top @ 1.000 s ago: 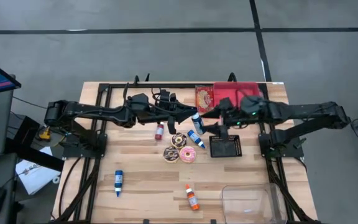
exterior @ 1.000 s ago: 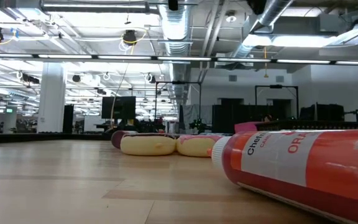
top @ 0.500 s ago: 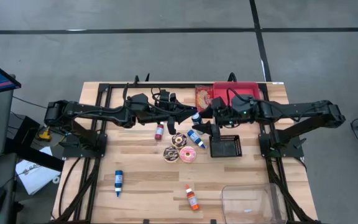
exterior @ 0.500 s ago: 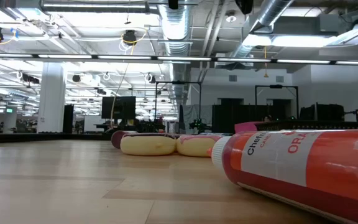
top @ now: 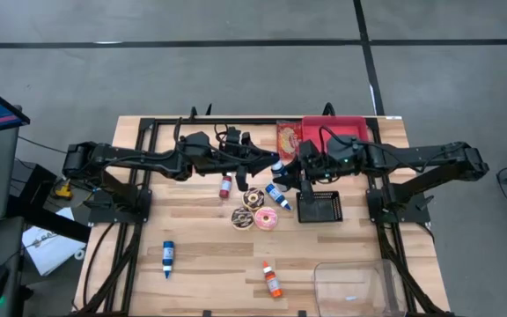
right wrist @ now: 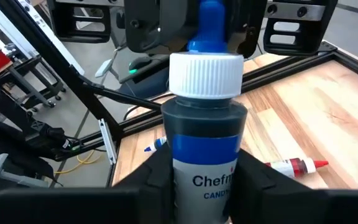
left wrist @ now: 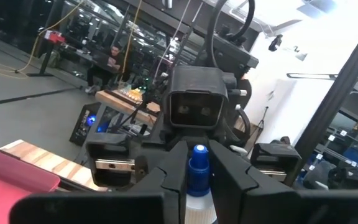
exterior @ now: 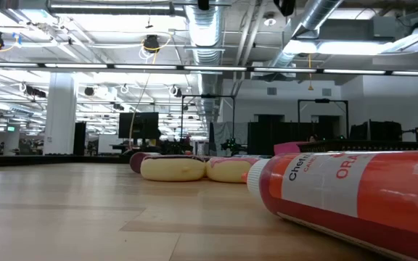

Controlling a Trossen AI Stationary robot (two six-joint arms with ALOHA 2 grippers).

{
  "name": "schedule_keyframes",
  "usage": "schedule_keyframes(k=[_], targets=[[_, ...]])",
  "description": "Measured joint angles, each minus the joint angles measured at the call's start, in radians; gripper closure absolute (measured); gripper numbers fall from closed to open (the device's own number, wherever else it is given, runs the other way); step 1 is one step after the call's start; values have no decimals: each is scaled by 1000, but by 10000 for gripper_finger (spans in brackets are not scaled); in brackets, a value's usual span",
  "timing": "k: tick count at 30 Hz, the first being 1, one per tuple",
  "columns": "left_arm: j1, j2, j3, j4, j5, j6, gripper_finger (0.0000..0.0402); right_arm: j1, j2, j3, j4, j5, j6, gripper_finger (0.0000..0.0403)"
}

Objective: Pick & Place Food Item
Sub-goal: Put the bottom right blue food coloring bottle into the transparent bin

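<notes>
The right gripper (top: 282, 167) has moved in toward the table's middle since a second ago and now meets the left gripper (top: 269, 162) at a blue bottle (top: 277, 165) held between them above the wood. Both grippers clasp this bottle at once. In the right wrist view the bottle (right wrist: 205, 134) stands upright between that arm's dark fingers (right wrist: 258, 180), which press its dark body on both sides, its white cap and blue tip pointing up at the left arm's camera housing. In the left wrist view the blue tip (left wrist: 198, 169) sits pinched between that gripper's closed fingers (left wrist: 235, 180), with the right arm's camera straight behind it.

Just below the two grippers lie a second blue bottle (top: 277, 196), three donuts (top: 254, 210) and a black tray (top: 319, 206). A red bottle (top: 225, 186) lies near the left gripper.
</notes>
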Motion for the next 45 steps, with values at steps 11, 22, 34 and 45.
schedule_keyframes(k=[11,22,34,45], targets=[[24,-76,0,140,31,59,282,-2,0,-2,-51,1,10,293],[150,-373,0,-311,5,211,245,176,-26,-1,-493,-179,240,295],[121,-522,-176,-495,2,109,243,795,-7,-1,-588,39,1048,295],[82,-520,-349,-292,3,27,243,994,270,-1,-545,43,1734,295]])
